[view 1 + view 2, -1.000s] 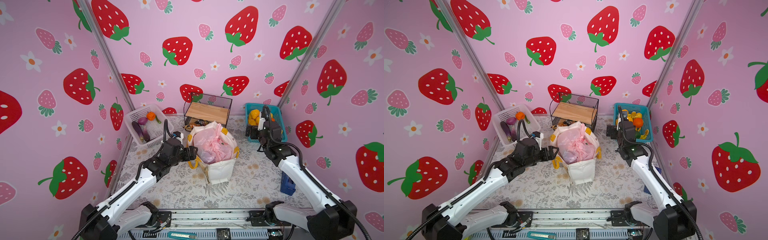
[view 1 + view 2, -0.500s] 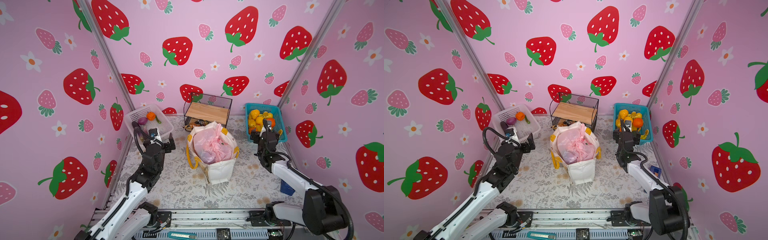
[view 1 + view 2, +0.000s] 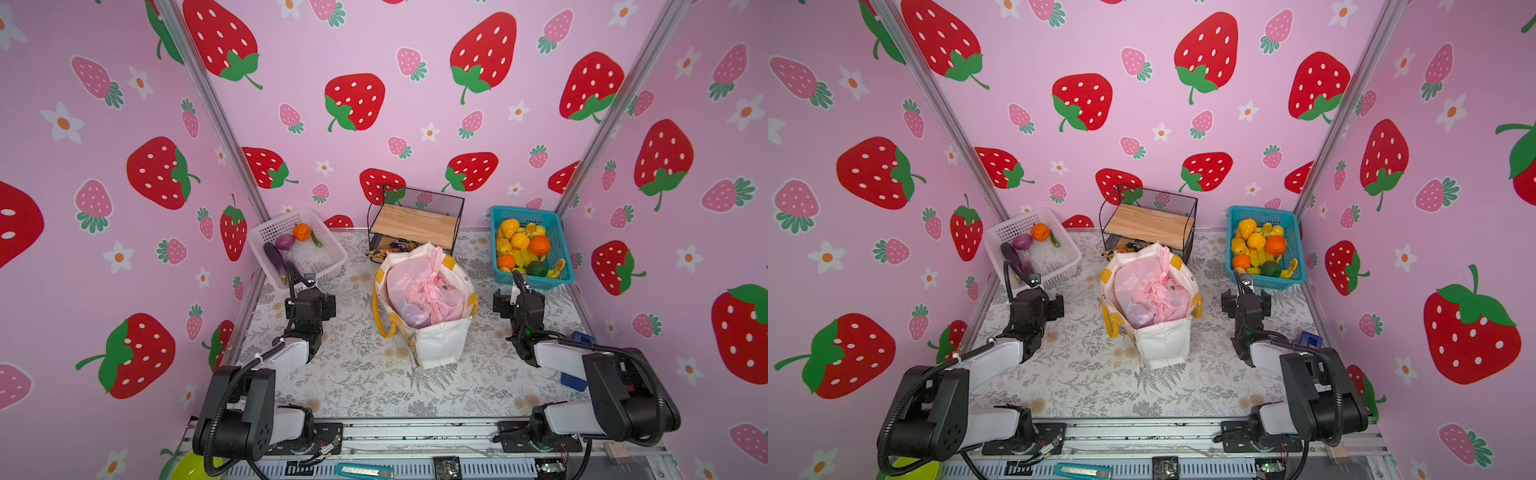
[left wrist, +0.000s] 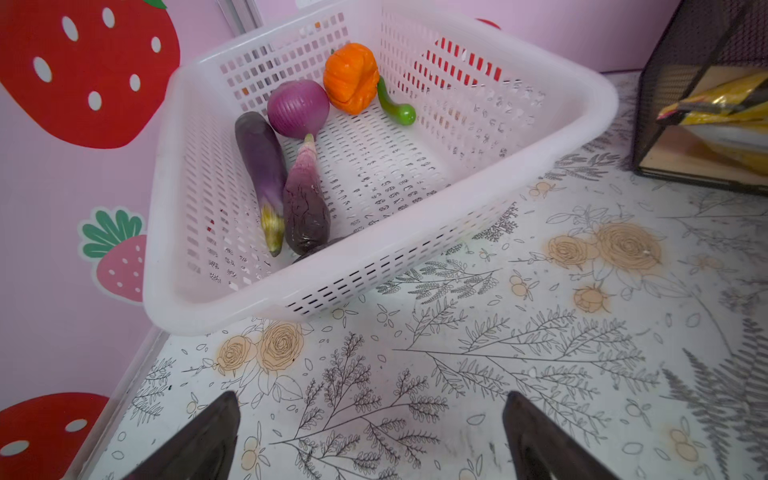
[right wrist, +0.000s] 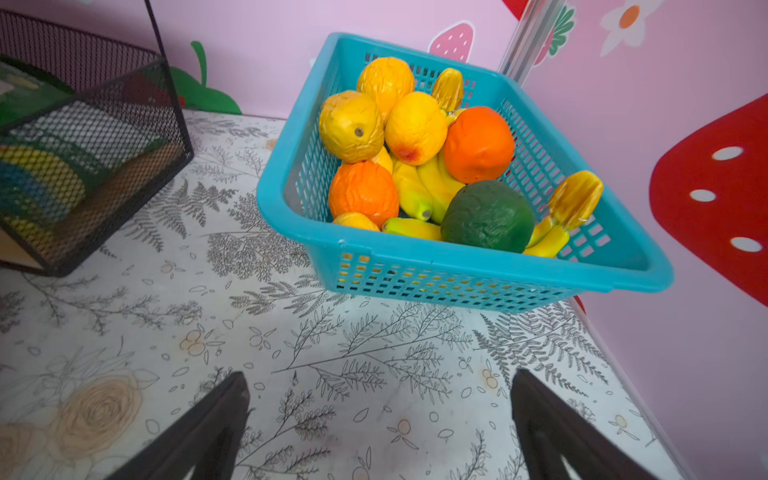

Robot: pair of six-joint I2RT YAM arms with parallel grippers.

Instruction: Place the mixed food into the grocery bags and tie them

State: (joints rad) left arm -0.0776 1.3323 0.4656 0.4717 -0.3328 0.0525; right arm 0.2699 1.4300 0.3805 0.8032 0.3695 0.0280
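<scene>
1. At mid-table, upright: white canvas tote (image 3: 440, 349), with pink plastic bag (image 3: 424, 291) stuffed inside, its top bunched (tied or merely crumpled, impossible to tell).
2. Through the pink plastic, only dim shapes; no single food item recognisable.
3. Low over bare tablecloth (image 4: 457, 374), left gripper (image 4: 370, 401) spread wide and pinching nothing, just short of the white basket (image 4: 415, 266). Only two dark fingertips in the wrist view, the rest cut off by the frame edge.
4. Inside that basket: eggplant (image 4: 259, 162), purple onion (image 4: 298, 109), orange pumpkin piece (image 4: 351, 77), green pepper (image 4: 397, 108) and wrinkled purple root (image 4: 305, 199). One more dark piece mostly hidden behind the near rim.
5. Near the blue basket (image 5: 457, 253), right gripper (image 5: 380, 374) likewise spread wide and empty. Basket heaped with fruit (image 5: 415, 124), the lower layer buried.
6. At the back, between the baskets: wire rack (image 3: 415, 224). On its lower shelf, yellow snack packet (image 4: 715, 104), cut off at the frame edge and blurred through the mesh in the right wrist view.
</scene>
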